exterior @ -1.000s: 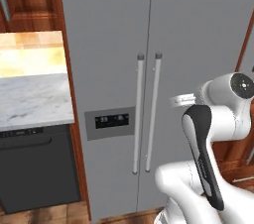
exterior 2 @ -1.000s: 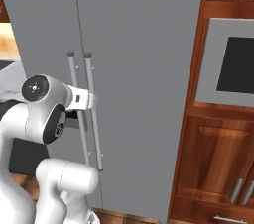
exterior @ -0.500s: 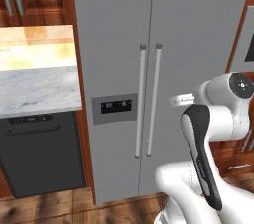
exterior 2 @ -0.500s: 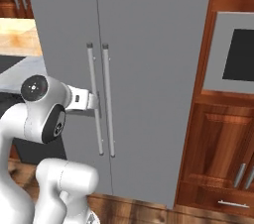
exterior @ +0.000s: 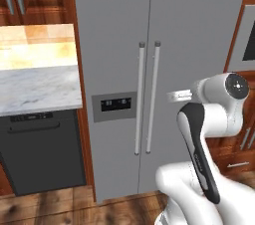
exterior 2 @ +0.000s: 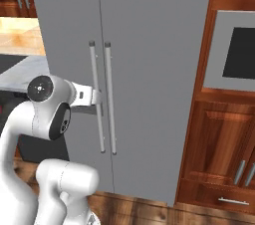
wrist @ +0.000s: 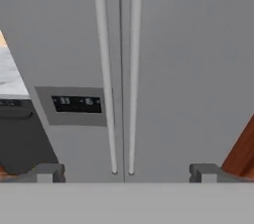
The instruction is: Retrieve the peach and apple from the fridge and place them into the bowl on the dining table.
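The fridge (exterior: 164,45) filled centre frame with both doors closed, while the gripper (wrist: 126,172) stood wide apart, holding nothing.

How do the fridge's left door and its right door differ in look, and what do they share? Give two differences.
The left door carries a dark display panel set in a lighter grey frame; the right door is plain. The left door's handle stands at its right edge, the right door's handle at its left edge, flanking the centre seam. Both doors are matte grey, shut, with long vertical bar handles.
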